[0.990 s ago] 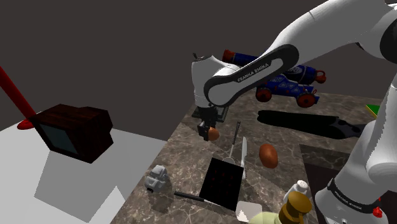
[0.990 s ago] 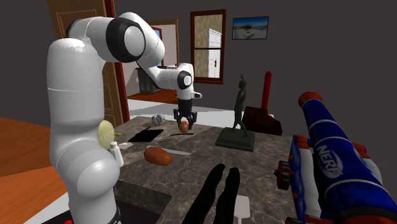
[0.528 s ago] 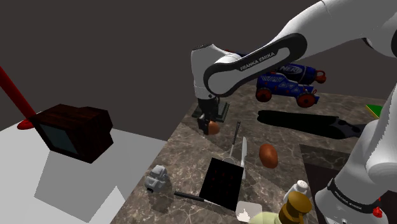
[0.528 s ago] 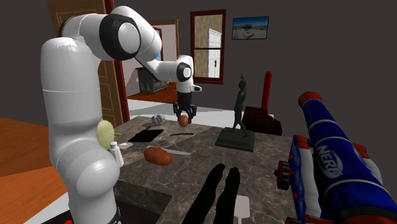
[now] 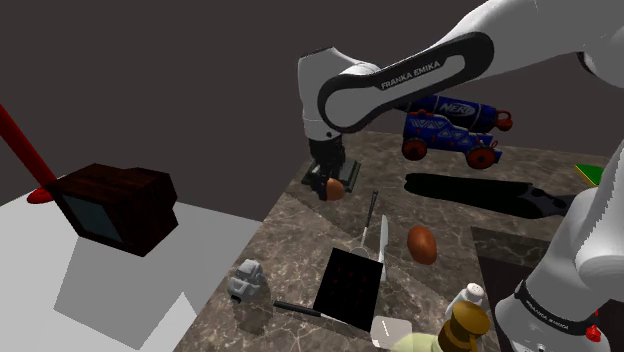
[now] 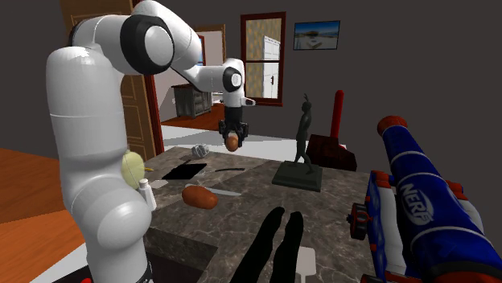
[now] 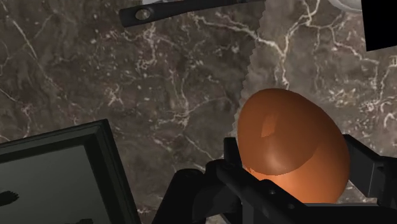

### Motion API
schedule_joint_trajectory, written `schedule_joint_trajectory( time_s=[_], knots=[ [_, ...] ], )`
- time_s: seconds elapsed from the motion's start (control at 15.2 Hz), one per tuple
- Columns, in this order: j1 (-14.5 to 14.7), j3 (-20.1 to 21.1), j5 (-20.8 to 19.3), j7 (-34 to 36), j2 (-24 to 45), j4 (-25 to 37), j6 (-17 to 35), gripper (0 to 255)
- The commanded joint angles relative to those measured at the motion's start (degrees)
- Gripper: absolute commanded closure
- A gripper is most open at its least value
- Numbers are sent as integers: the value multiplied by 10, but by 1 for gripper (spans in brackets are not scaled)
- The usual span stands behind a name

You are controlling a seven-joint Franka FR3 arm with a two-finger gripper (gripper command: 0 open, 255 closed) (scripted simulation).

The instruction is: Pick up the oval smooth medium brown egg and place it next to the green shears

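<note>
Over the dark marble counter (image 5: 295, 235), near its far corner, the white arm (image 5: 400, 85) points its black gripper (image 5: 329, 189) straight down, jaws clamped snugly on the brown egg (image 7: 292, 149), held high, likely to clear the knife (image 5: 382, 240) below.

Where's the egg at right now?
Clasped in the tool, the brown egg hangs above the marble counter near the shoulder view's middle, between the statue base and the knife.
</note>
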Motion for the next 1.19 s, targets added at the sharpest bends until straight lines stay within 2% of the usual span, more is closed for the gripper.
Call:
schedule_joint_trajectory(
  time_s=[0.0, 0.07, 0.59, 1.12],
  knots=[
    [-1, -1, 2, -3, -8, 8, -16, 255],
    [-1, -1, 3, -3, -10, 12, -22, 255],
    [-41, -47, 22, -99, -147, -144, 1, 255],
    [-78, -111, 8, -195, -264, -259, 1, 255]
  ],
)
